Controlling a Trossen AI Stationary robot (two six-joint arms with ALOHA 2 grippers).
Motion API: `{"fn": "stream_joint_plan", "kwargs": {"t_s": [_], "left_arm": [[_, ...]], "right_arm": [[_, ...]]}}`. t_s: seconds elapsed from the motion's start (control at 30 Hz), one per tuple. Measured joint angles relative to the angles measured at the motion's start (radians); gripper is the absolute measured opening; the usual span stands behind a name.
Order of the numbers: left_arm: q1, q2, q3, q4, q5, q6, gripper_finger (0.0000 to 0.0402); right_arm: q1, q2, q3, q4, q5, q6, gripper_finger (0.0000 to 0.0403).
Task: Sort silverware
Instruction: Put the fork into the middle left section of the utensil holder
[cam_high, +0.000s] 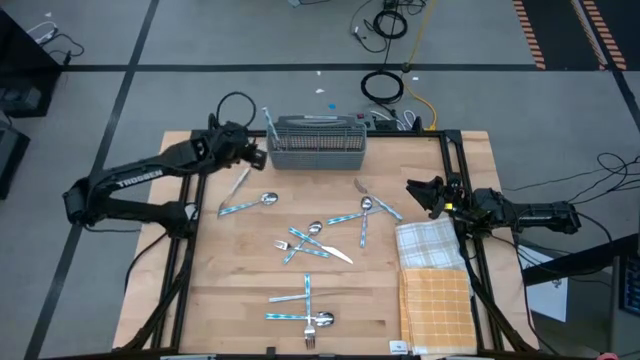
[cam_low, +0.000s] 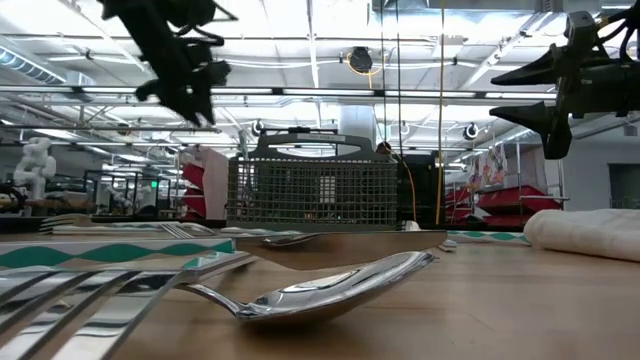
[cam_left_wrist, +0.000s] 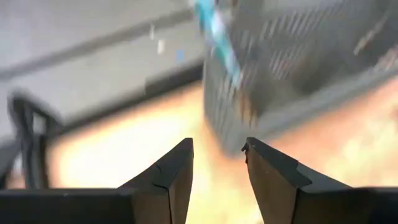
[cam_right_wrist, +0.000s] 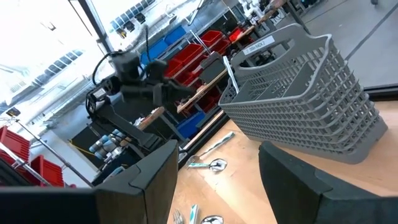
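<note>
The silverware lies scattered on the wooden table: a knife (cam_high: 238, 182) and a spoon (cam_high: 250, 204) at the left, a cluster (cam_high: 310, 240) in the middle, more pieces (cam_high: 305, 305) by the near edge. One blue-handled piece (cam_high: 268, 122) stands upright in the left end of the grey mesh basket (cam_high: 318, 143), handle up (cam_left_wrist: 217, 31). My left gripper (cam_high: 252, 153) hovers open just left of the basket, tipped downward, with nothing between its fingers (cam_left_wrist: 217, 158). My right gripper (cam_high: 420, 192) waits open at the table's right side, raised and level (cam_right_wrist: 217, 168).
A checked towel (cam_high: 430, 245) and an orange cloth (cam_high: 437, 305) lie along the right edge. A spoon (cam_low: 330, 290) lies close to the low camera. Cables (cam_high: 385, 85) sit on the floor behind the table. Bare wood shows at the near left (cam_high: 225, 290).
</note>
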Motion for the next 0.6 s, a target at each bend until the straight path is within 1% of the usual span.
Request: {"fn": "stream_joint_plan", "kwargs": {"t_s": [0.1,0.2,0.3,0.47,0.6], "left_arm": [[0.0,0.008,-0.022,-0.104,0.034,-0.07,0.0153],[0.0,0.038,-0.056,-0.167,0.036,-0.127,0.0153],[0.003,0.078,-0.08,-0.173,0.045,-0.138,0.0153],[0.019,0.169,-0.12,-0.17,0.099,-0.138,0.0153],[0.036,0.245,-0.141,-0.167,0.164,-0.138,0.0153]], "right_arm": [[0.0,0.0,0.0,0.0,0.0,-0.011,0.021],[0.0,0.0,0.0,0.0,0.0,-0.014,0.021],[0.0,0.0,0.0,0.0,0.0,-0.014,0.021],[0.0,0.0,0.0,0.0,0.001,-0.014,0.021],[0.0,0.0,0.0,0.0,0.001,-0.014,0.021]]}}
